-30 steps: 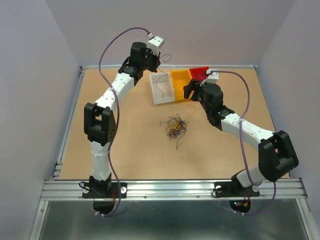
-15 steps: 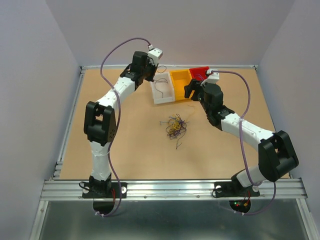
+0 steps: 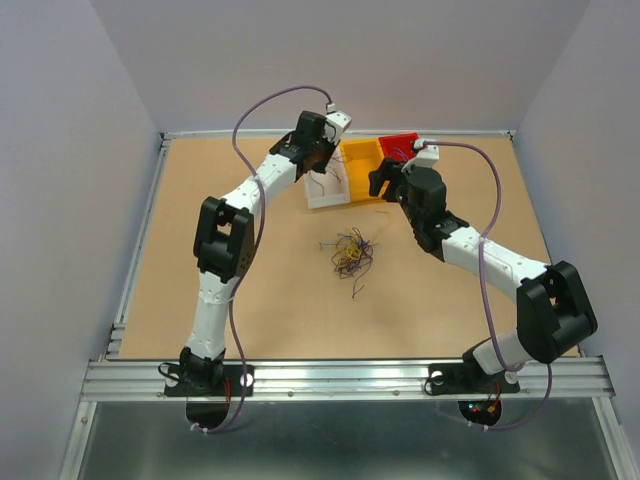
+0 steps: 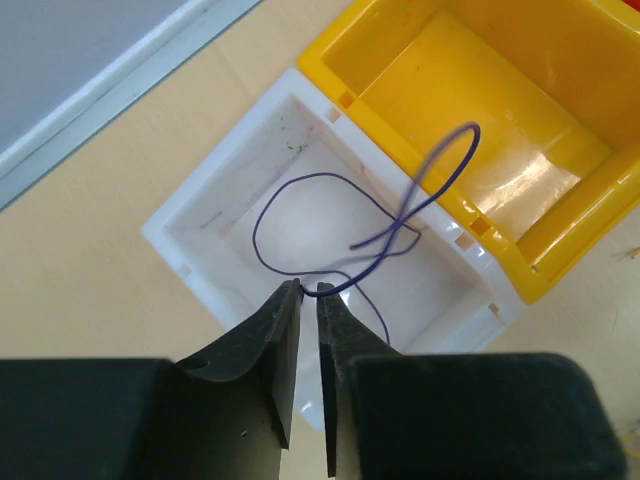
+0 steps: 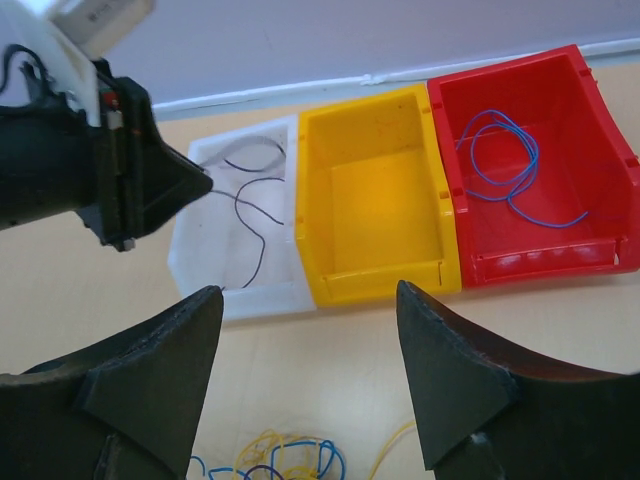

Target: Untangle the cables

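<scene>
The cables lie as a clump of thin yellow, blue and purple wires on the table between the arms, and its top shows in the right wrist view. My left gripper hangs over the white bin. Its jaws are opening to let go of a thin purple wire that loops up over the yellow bin's rim. Another purple strand lies in the white bin. My right gripper is open and empty, above the table in front of the bins.
Three bins stand in a row at the back: white, yellow and red. The yellow bin holds nothing. A blue wire lies in the red bin. A metal rail runs along the near edge.
My left gripper has moved down over the white bin, carrying the purple wire. The right arm and the clump have not moved.
</scene>
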